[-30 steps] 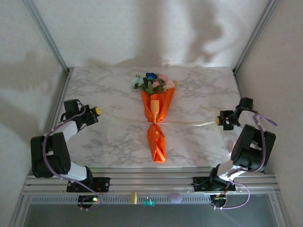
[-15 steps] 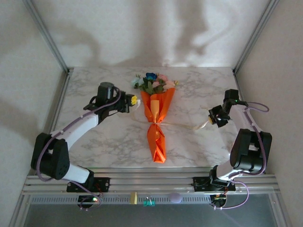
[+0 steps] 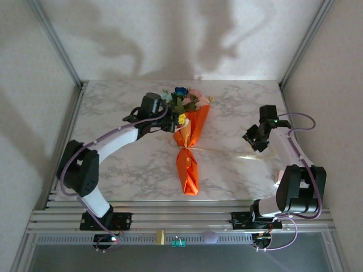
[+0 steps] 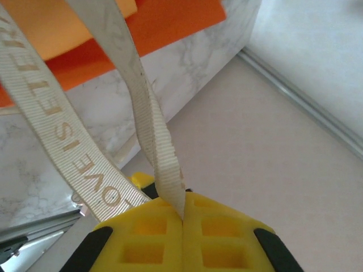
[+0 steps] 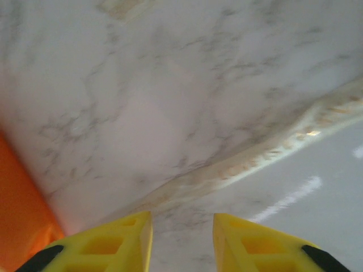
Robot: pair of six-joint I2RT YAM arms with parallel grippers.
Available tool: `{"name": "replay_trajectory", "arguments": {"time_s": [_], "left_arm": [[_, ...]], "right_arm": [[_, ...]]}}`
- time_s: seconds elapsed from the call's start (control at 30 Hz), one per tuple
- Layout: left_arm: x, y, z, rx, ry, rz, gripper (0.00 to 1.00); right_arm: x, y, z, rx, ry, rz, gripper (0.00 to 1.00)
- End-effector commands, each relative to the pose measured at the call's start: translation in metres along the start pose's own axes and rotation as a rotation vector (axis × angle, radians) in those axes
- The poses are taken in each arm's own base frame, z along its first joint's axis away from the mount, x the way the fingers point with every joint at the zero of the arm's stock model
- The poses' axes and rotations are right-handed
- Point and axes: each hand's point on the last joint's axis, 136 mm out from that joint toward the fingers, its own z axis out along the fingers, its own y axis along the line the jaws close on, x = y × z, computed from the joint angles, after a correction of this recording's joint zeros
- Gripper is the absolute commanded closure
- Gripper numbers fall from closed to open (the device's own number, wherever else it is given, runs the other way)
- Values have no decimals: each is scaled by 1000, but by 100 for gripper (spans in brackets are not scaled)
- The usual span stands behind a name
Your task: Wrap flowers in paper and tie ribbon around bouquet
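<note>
left gripper point(image 3: 181, 119) moved to bouquet point(image 3: 188, 153), pinching ribbon point(image 4: 68, 133)

Lab robot cell: white enclosure walls point(image 3: 170, 34), aluminium frame point(image 3: 53, 41), marble-print tabletop point(image 3: 238, 107), arms point(image 3: 113, 139) on rails point(image 3: 181, 217).

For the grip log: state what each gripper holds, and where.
Left gripper pinches the ribbon at a bend in its loose length. Right gripper is open, holding nothing.
</note>
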Motion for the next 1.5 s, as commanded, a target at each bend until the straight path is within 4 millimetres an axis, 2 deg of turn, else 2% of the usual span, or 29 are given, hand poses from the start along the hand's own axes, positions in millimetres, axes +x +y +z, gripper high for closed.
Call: {"name": "replay_trajectory", "arguments": {"time_s": [0.0, 0.03, 0.1, 0.3, 0.43, 0.5, 0.67, 0.77, 0.93, 1.07, 1.13, 1.23, 1.3, 1.4, 1.47], "left_arm": [[19, -15, 12, 11, 49, 27, 100], [19, -12, 16, -9, 45, 30, 100], [18, -4, 24, -36, 43, 24, 100], [21, 14, 52, -97, 73, 34, 100], [19, 30, 69, -147, 85, 45, 79], [19, 33, 75, -146, 97, 50, 77], [25, 37, 88, -184, 115, 79, 80], [27, 32, 89, -187, 110, 110, 67], [32, 19, 70, -200, 68, 151, 41], [29, 19, 42, -215, 0, 141, 30], [21, 20, 23, -218, -49, 115, 26], [6, 31, -9, -198, -119, 24, 21], [-8, 51, -24, -198, -159, -49, 18], [-25, 76, -35, -187, -196, -161, 23], [-32, 87, -35, -175, -215, -225, 24]], "right_arm": [[15, 70, -12, -254, -5, -173, 64], [21, 82, -11, -284, 10, -208, 64], [28, 94, -9, -287, 20, -252, 65], [34, 107, -1, -294, 45, -269, 68], [39, 113, 6, -289, 69, -278, 69], [41, 112, 8, -276, 72, -273, 69], [44, 109, 11, -262, 73, -270, 70], [45, 108, 10, -260, 77, -275, 70], [56, 112, 11, -273, 91, -328, 68], [72, 120, 17, -264, 121, -402, 65], [81, 122, 18, -254, 133, -440, 64], [92, 122, 20, -241, 144, -486, 63], [99, 124, 26, -237, 158, -510, 61], [107, 127, 39, -214, 189, -529, 62], [107, 128, 49, -188, 187, -534, 63]]}}
